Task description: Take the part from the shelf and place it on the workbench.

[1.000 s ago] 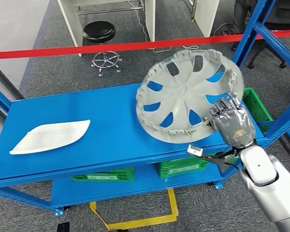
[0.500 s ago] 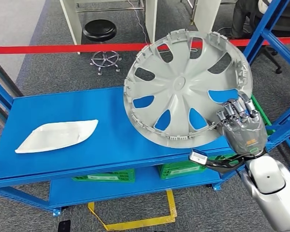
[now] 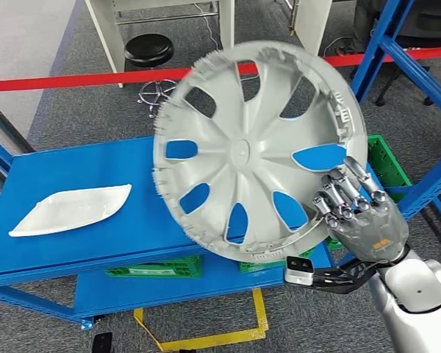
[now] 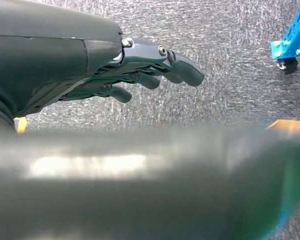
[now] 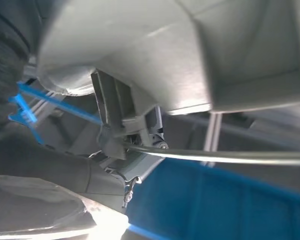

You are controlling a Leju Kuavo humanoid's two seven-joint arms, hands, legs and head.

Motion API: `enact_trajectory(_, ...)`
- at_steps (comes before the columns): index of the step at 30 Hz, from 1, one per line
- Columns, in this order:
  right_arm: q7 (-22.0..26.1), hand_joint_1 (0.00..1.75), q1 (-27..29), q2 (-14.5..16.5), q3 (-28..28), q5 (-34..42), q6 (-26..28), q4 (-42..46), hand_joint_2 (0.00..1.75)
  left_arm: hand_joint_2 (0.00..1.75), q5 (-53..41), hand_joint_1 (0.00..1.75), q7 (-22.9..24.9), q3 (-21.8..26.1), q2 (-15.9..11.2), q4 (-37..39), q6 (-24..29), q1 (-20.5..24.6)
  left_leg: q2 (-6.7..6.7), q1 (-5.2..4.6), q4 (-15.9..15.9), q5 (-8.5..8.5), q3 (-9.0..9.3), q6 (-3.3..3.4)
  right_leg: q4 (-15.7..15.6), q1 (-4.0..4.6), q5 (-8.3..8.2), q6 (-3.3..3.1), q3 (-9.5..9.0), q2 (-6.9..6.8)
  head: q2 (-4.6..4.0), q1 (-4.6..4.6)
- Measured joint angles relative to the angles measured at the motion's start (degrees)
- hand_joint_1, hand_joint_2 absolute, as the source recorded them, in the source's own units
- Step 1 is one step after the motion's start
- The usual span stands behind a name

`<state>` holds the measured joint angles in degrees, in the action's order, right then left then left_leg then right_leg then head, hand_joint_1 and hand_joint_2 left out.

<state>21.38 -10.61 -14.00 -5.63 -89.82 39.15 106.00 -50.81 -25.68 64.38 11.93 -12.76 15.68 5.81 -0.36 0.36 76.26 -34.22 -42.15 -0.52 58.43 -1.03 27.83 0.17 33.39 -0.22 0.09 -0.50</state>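
Right hand raised at lower right of head view, back of hand toward camera, fingers curled over lower right rim of grey wheel cover, gripping it. Silver forearm rising from bottom right corner. Wheel cover held tilted up on edge, inner side facing camera, clear of blue shelf, hanging over shelf's right half and front edge. Right wrist view: rim clips and wire ring of wheel cover close against hand, blue shelf surface beyond. Left hand hanging over grey carpet, fingers stretched out and slightly apart, holding nothing. White flat part lying on left of top shelf, well apart from wheel cover. Green crates on lower level; contents cannot be told.
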Motion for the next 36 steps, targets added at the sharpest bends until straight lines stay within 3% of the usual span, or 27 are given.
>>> enact_trajectory(1, 0.7, 1.75, 0.5, 1.4, 0.9, 0.0, 0.0, 1.2, 1.75, 1.75, -0.1, 0.00, -0.3, 0.0, -0.1, 0.0, -0.1, -0.1, 0.00, 0.00, -0.3, 0.92, 0.15, 0.13, 0.0, 0.06, 0.06, -0.05, -0.13, 0.01, 0.00, -0.02)
enact_trajectory(2, 1.0, 1.75, 0.8, 2.7, 1.7, 0.0, 0.1, 2.3, 1.75, 1.75, -0.3, 0.00, -0.5, -0.1, -0.1, 0.0, -0.2, -0.1, 0.00, -0.01, -2.9, 2.77, 1.33, 0.33, 0.0, 0.11, 0.13, -0.07, -0.30, 0.03, 0.00, -0.02)
enact_trajectory(4, 0.8, 1.75, 1.1, 4.5, 2.9, 0.0, 0.1, 3.8, 1.75, 1.75, -0.2, 0.00, -0.9, -0.1, -0.3, 0.0, -0.2, -0.1, -0.02, -0.13, -11.1, 6.71, 5.31, 0.82, 0.0, 0.25, 0.33, 0.05, -0.66, 0.09, 0.00, -0.04)
enact_trajectory(6, -0.8, 1.75, 1.4, 5.6, 3.5, 0.0, 0.1, 5.0, 1.75, 1.75, -0.1, 0.00, -0.5, -0.1, -0.4, 0.0, 0.1, -0.1, -0.02, -0.33, -16.3, 8.04, 7.74, 1.12, 0.1, 0.40, 0.40, 0.46, -0.64, 0.19, 0.00, -0.07)
enact_trajectory(9, -4.0, 1.75, 2.0, 6.7, 3.5, 0.0, 0.1, 6.6, 1.75, 1.75, -0.5, 0.00, 0.7, -0.2, -0.5, 0.0, 0.8, -0.1, 0.05, -0.40, -17.2, 8.17, 7.83, 1.62, 0.1, 0.33, 0.22, 1.38, -0.33, 0.25, 0.00, -0.07)
enact_trajectory(11, -5.0, 1.75, 2.1, 7.1, 3.4, 0.0, 0.1, 7.3, 1.75, 1.75, -1.0, 0.00, 0.9, -0.2, -0.5, 0.0, 0.9, -0.2, 0.17, -0.19, -17.5, 8.64, 7.71, 2.27, 1.9, 0.29, 2.08, 1.85, 0.53, 0.23, 0.00, -0.17)
enact_trajectory(14, -7.6, 1.75, 2.6, 7.3, 2.4, 0.0, 0.1, 7.5, 1.75, 1.75, -0.3, 0.00, 1.4, -0.2, -0.5, 0.0, 0.2, 0.0, 0.24, -0.20, -17.6, 9.23, 7.03, 2.83, 11.9, 0.28, 8.01, 2.35, 4.43, 0.21, 0.00, -0.25)
enact_trajectory(15, -8.8, 1.75, 2.9, 7.3, 1.9, 0.0, 0.1, 7.5, 1.75, 1.75, 0.1, 0.00, 1.7, -0.1, -0.5, 0.0, 0.0, -0.1, 0.24, -0.26, -17.6, 9.46, 6.73, 2.87, 14.7, 0.28, 9.07, 2.44, 5.39, 0.21, 0.00, -0.22)
enact_trajectory(16, -10.1, 1.75, 3.2, 7.3, 1.3, 0.0, 0.1, 7.5, 1.75, 1.75, 0.4, 0.00, 1.8, 0.0, -0.5, 0.0, -0.1, -0.1, 0.24, -0.32, -17.6, 9.72, 6.43, 2.87, 15.6, 0.29, 9.09, 2.44, 5.46, 0.20, 0.00, -0.22)
enact_trajectory(17, -11.5, 1.75, 3.4, 7.3, 0.7, 0.0, 0.1, 7.5, 1.75, 1.75, 0.6, 0.00, 1.9, 0.1, -0.6, 0.0, -0.1, -0.1, 0.24, -0.37, -17.6, 9.99, 6.16, 2.83, 14.1, 0.30, 8.05, 2.36, 4.31, 0.20, 0.00, -0.21)
enact_trajectory(19, -13.8, 1.75, 3.5, 7.1, -0.6, 0.0, 0.1, 7.5, 1.75, 1.75, 0.6, 0.00, 2.1, 0.2, -0.7, 0.0, 0.0, -0.1, 0.22, -0.42, -17.6, 10.53, 5.74, 2.62, 6.3, 0.37, 4.91, 1.93, -0.40, 0.17, 0.00, -0.22)
enact_trajectory(21, -15.1, 1.75, 3.6, 6.9, -1.8, 0.0, 0.2, 7.5, 1.75, 1.75, 0.5, 0.00, 2.2, 0.2, -0.7, 0.0, 0.1, -0.1, 0.21, -0.58, -17.5, 11.11, 5.35, 2.10, 0.0, 0.57, 3.32, 1.55, -3.86, 0.21, 0.00, -0.18)
enact_trajectory(25, -15.7, 1.75, 4.1, 6.8, -3.3, -0.1, 0.2, 7.6, 1.75, 1.75, 0.4, 0.00, 2.5, 0.2, -0.9, 0.0, 0.1, -0.2, 0.16, -0.48, -17.3, 11.70, 4.70, 0.72, -1.1, 0.67, 2.04, 0.45, -3.73, 0.20, 0.00, -0.14)
enact_trajectory(27, -15.9, 1.75, 4.2, 6.7, -3.9, -0.1, 0.1, 7.6, 1.75, 1.75, 0.1, 0.00, 2.5, 0.2, -1.0, 0.0, 0.0, -0.2, 0.11, -0.34, -14.0, 8.31, 3.46, 0.04, -1.3, 0.41, 0.86, -0.29, -2.81, -0.05, 0.00, 0.04)
enact_trajectory(29, -16.2, 1.75, 4.4, 6.7, -4.4, -0.2, 0.1, 7.6, 1.75, 1.75, -0.1, 0.00, 2.5, 0.2, -1.1, 0.0, -0.4, -0.2, 0.14, -0.15, -6.6, 2.85, 1.52, -0.51, -1.2, 0.47, -0.19, -0.62, -1.49, -0.16, 0.00, 0.21)
enact_trajectory(30, -16.4, 1.75, 4.7, 6.7, -4.6, -0.2, 0.1, 7.6, 1.75, 1.75, -0.2, 0.00, 2.5, 0.2, -1.1, 0.0, -0.6, -0.2, 0.15, -0.09, -3.4, 0.97, 1.08, -0.68, -1.1, 0.50, -0.69, -0.61, -0.70, -0.18, 0.00, 0.24)
enact_trajectory(31, -16.5, 1.75, 5.0, 6.7, -4.9, -0.2, 0.1, 7.6, 1.75, 1.75, -0.2, 0.00, 2.6, 0.2, -1.1, 0.0, -0.7, -0.2, 0.15, -0.06, -1.8, 0.06, 1.47, -0.76, -0.9, 0.52, -1.17, -0.55, 0.10, -0.19, 0.00, 0.22)
enact_trajectory(32, -16.6, 1.75, 5.3, 6.7, -5.1, -0.2, 0.1, 7.7, 1.75, 1.75, -0.3, 0.00, 2.7, 0.2, -1.1, 0.0, -0.8, -0.2, 0.15, -0.04, -2.6, 0.24, 2.95, -0.75, -0.7, 0.52, -1.60, -0.46, 0.84, -0.19, 0.00, 0.24)
enact_trajectory(35, -17.3, 1.75, 5.9, 6.7, -5.7, -0.2, 0.2, 7.8, 1.75, 1.75, -0.6, 0.00, 3.0, 0.2, -1.1, 0.0, -0.9, -0.1, 0.11, -0.13, -14.0, 2.87, 11.04, -0.15, -0.2, 0.58, -2.71, 0.15, 2.51, -0.13, 0.00, 0.23)
enact_trajectory(36, -17.6, 1.75, 6.0, 6.7, -5.8, -0.2, 0.2, 7.9, 1.75, 1.75, -0.7, 0.00, 3.0, 0.2, -1.0, 0.0, -0.9, 0.0, 0.06, -0.23, -16.8, 3.34, 12.70, 0.23, -0.1, 0.64, -3.07, 0.47, 2.81, -0.13, 0.00, 0.20)
